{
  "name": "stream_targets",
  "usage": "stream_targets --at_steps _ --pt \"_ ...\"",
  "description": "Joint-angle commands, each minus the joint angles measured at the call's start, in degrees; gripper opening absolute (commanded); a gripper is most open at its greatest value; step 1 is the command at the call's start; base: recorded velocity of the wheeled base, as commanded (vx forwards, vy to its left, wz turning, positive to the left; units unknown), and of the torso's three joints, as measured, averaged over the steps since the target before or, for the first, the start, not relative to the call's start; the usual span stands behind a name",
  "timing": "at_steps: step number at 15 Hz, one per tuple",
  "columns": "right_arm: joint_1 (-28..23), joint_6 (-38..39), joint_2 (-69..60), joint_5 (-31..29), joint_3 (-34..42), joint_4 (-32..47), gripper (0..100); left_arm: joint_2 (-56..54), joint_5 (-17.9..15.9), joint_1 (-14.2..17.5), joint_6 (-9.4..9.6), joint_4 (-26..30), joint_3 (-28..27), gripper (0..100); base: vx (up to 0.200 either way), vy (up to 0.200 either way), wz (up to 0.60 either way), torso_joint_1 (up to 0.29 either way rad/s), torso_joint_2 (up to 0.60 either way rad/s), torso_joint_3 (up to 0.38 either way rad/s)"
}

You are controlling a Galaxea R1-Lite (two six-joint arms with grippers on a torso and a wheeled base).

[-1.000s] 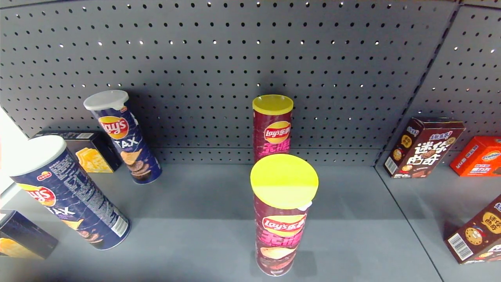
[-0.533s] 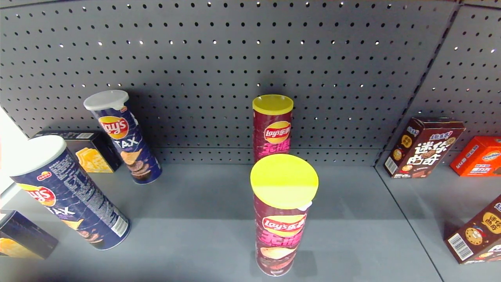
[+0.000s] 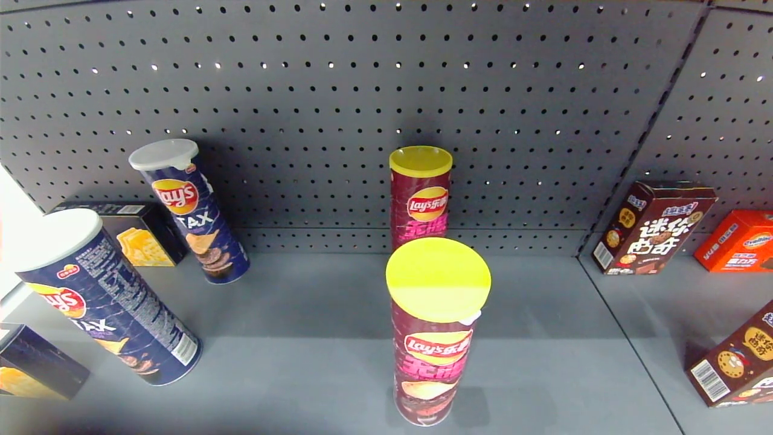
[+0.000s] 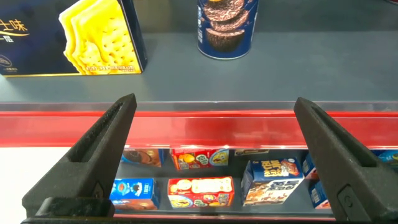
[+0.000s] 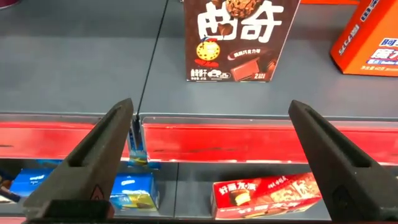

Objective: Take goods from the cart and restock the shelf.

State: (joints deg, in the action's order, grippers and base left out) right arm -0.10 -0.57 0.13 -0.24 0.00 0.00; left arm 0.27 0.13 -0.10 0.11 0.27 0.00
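On the shelf (image 3: 302, 338), before the pegboard (image 3: 362, 90), two red cans with yellow lids are stood upright, one behind the other; the near red can (image 3: 432, 362) is set close to the front edge, and the far red can (image 3: 420, 205) is set against the pegboard. To the left two blue cans with white lids are stood; the near blue can (image 3: 115, 314) is placed towards the front, the far blue can (image 3: 196, 223) close to the pegboard. A cracker box (image 3: 142, 232) is seen just left of the far blue can; a second cracker box (image 3: 33, 365) is cut off at the near left corner, beside the near blue can. In the bay to the right a brown box (image 3: 652, 226) is stood far back, with an orange box (image 3: 737, 238) to its right; a second brown box (image 3: 737, 362) is placed nearer. The left gripper (image 4: 214, 162) is held in front of the shelf's red edge strip (image 4: 205, 127), near the cracker box and a blue can; its fingers are spread wide and nothing is held between them; small boxes (image 4: 199, 190) are seen on a lower level beneath the strip. The right gripper (image 5: 211, 162) is held level with the same strip before a brown box; its fingers are likewise spread wide and nothing is gripped.
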Motion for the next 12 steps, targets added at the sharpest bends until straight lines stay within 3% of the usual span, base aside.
stream_targets --at_steps 1,12 --pt "0.0 0.0 -0.1 0.0 0.0 0.0 100 0.0 0.0 0.0 0.07 0.0 0.0 100 0.0 0.0 0.0 0.0 0.0 0.0" --pt "0.0 0.0 -0.1 0.2 0.0 0.0 100 0.1 0.0 0.0 -0.02 0.0 0.0 100 0.0 0.0 0.0 0.0 0.0 0.0"
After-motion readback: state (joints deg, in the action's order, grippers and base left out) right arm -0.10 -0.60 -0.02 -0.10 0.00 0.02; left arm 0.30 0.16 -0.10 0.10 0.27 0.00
